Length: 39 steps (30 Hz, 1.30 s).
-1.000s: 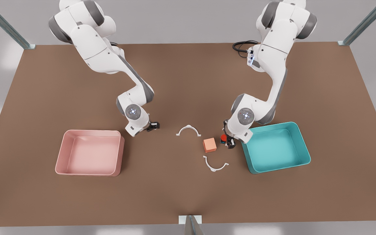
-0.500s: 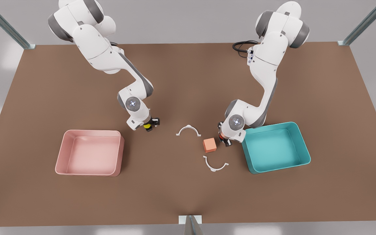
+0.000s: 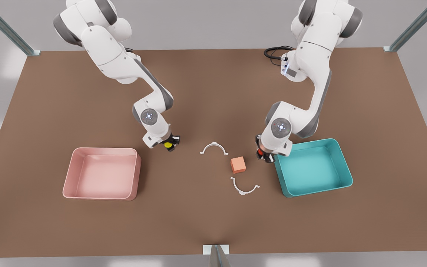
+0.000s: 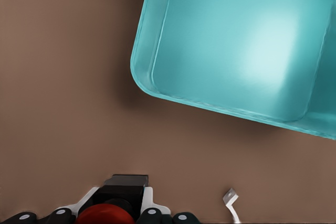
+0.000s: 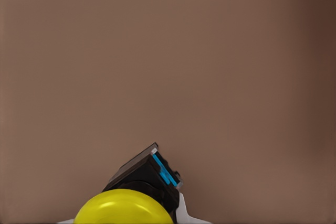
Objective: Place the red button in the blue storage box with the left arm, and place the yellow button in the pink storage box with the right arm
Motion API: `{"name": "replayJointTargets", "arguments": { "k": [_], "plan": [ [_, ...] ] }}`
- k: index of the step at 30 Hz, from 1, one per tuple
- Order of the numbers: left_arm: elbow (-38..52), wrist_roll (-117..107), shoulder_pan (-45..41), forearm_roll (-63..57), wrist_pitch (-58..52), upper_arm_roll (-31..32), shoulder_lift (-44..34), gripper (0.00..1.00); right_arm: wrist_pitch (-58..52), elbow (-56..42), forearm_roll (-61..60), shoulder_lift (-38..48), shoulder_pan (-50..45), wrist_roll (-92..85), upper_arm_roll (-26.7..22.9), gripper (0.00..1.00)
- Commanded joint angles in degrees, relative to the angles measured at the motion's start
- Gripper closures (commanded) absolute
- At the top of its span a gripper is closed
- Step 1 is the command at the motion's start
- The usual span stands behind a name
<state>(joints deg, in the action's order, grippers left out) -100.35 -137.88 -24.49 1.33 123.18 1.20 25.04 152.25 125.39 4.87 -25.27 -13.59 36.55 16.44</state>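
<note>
While brown table (image 3: 213, 222) (grey room) lies flat, left pincer (image 3: 264, 155) grips red button (image 4: 105, 214), right pincer (image 3: 169, 144) yellow button (image 5: 123, 207).

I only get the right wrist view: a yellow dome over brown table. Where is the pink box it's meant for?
Observer: The pink storage box lies toward the front view's left of the right gripper, a little nearer the camera.
Operator: What's the other arm doing?
Observer: The left gripper holds the red button just beside the blue storage box.
Operator: Anything between the arms?
Observer: A salmon cube, with a white arc behind it and a second arc in front.
</note>
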Motion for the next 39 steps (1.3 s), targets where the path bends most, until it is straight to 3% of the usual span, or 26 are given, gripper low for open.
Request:
{"name": "replayJointTargets", "arguments": {
  "k": [1, 3, 9, 10, 14, 15, 16, 17, 19, 21, 22, 23, 25, 26, 28, 30, 39],
  "plan": [
    [2.7, 12.8, 2.1, -0.2, -16.7, -0.3, -1.3, 0.53, -1.4, -0.4, 2.2, 1.5, 0.8, 0.7, -0.2, 0.47],
    [4.6, 26.0, 7.3, -0.4, -21.6, -0.4, -1.3, 0.53, -6.3, -3.7, 2.6, 4.1, 1.6, -2.4, -2.2, 0.47],
    [4.6, 44.4, 14.9, -0.6, -17.6, -1.9, 2.3, 0.53, -17.3, -12.4, 2.3, 6.3, 6.5, -15.1, -6.4, 0.47],
    [4.6, 45.2, 14.9, -0.6, -15.5, -2.5, 3.3, 0.52, -17.3, -12.4, 2.3, 6.4, 9.6, -17.0, -4.9, 0.47],
    [6.7, 49.9, 17.2, -0.6, -13.5, -2.6, 6.2, 0.48, -16.8, -12.0, 2.6, 6.0, 27.6, -19.4, 9.1, 0.47],
    [6.8, 50.6, 17.2, -0.6, -13.0, -2.6, 7.4, 0.10, -16.9, -11.8, 2.6, 6.0, 29.3, -19.8, 10.5, 0.47],
    [8.2, 50.9, 17.2, -0.6, -13.1, -2.6, 7.8, 0.00, -17.0, -11.7, 2.6, 5.8, 29.5, -19.7, 10.5, 0.44],
    [8.7, 52.1, 17.2, -0.6, -13.3, -2.6, 7.6, 0.00, -17.0, -11.8, 2.6, 5.8, 29.5, -19.6, 10.5, 0.36],
    [8.9, 62.3, 17.2, -0.6, -14.6, -2.6, 5.5, 0.00, -17.2, -11.9, 2.5, 6.5, 26.8, -19.5, 8.1, 0.30],
    [10.2, 85.7, 17.6, -0.5, -18.6, -2.9, -0.6, 0.00, -17.3, -12.0, 2.5, 8.2, 22.1, -19.4, 3.5, 0.18],
    [13.8, 102.6, 18.5, -0.5, -25.7, -2.8, -3.4, 0.00, -17.6, -12.3, 2.4, 10.1, 19.3, -19.4, 0.4, 0.09],
    [22.2, 119.1, 18.5, -0.6, -36.0, -2.6, -3.5, 0.00, -24.2, -14.9, 2.3, 12.2, 17.4, -19.5, -1.7, 0.06],
    [25.1, 140.2, 19.7, -0.5, -39.1, -0.9, -9.6, 0.00, -44.7, -28.1, 2.2, 13.7, 14.0, -21.2, -6.3, 0.00],
    [25.1, 141.9, 22.5, -0.6, -39.0, 2.8, -13.2, 0.00, -50.4, -32.4, -1.2, 13.8, 12.5, -25.0, -10.5, 0.00],
    [24.4, 145.3, 22.3, -0.5, -39.2, 3.5, -17.7, 0.00, -57.4, -37.0, -3.1, 13.9, 12.0, -26.4, -13.0, 0.00],
    [23.6, 145.3, 21.1, -0.6, -39.2, 3.5, -18.9, 0.00, -57.8, -40.8, -3.7, 11.6, 8.6, -28.5, -15.9, 0.00],
    [23.6, 145.3, 21.1, -0.6, -38.2, 4.2, -17.7, 0.00, -57.9, -43.6, -4.4, 12.0, 9.2, -30.4, -16.2, 0.00]
  ]
}}
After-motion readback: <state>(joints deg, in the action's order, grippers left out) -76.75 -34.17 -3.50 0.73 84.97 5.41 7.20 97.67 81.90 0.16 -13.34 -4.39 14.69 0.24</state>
